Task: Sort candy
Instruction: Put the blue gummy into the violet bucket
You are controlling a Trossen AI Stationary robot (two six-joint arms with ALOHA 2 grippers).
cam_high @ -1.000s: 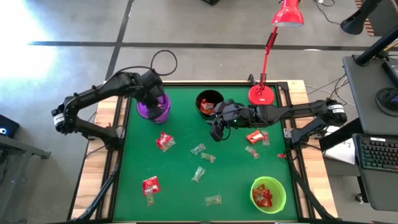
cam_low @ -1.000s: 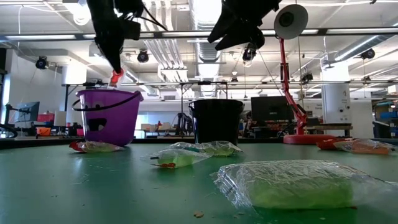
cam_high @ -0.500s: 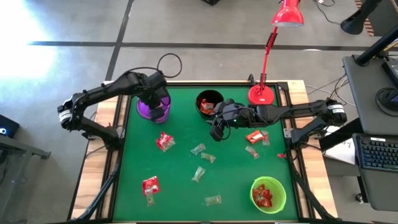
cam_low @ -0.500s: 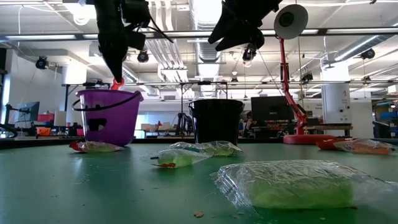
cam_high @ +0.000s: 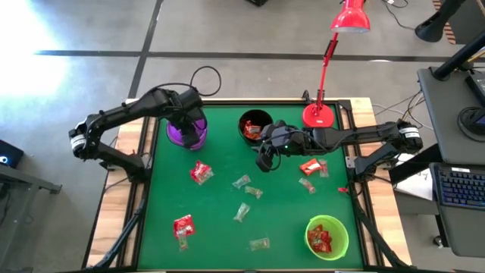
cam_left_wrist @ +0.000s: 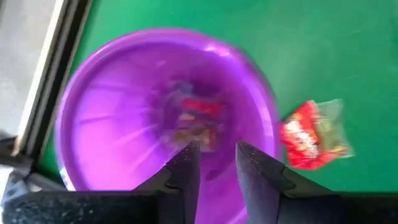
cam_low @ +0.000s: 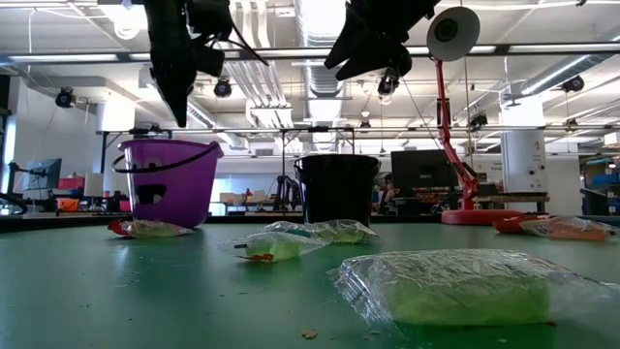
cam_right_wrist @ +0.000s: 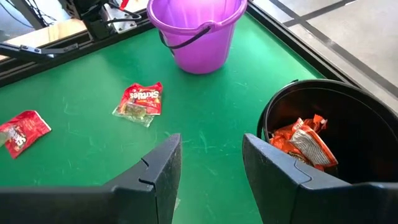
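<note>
My left gripper [cam_left_wrist: 217, 163] hangs open over the purple cup [cam_high: 186, 130], pointing down into it, with nothing between its fingers. A red candy [cam_left_wrist: 199, 116] lies on the cup's bottom. My right gripper [cam_right_wrist: 211, 163] hovers open and empty in front of the black cup [cam_right_wrist: 323, 137], which holds orange-red candy [cam_right_wrist: 301, 140]. Red candy packets [cam_high: 201, 172] [cam_high: 183, 225] [cam_high: 312, 167] and several pale ones [cam_high: 241, 182] lie flat on the green table. The green cup [cam_high: 327, 236] at the near right holds red candy.
A red desk lamp stands with its base [cam_high: 318, 114] on the table's far right corner, close behind my right arm. A red packet [cam_left_wrist: 308, 137] lies on the table just beside the purple cup. Pale packets [cam_low: 455, 286] lie close to the low camera.
My left gripper has opened above the purple cup. The small red candy that hung from its fingertips over the rim no longer shows there; it has dropped into the cup. My right arm has kept still.
</note>
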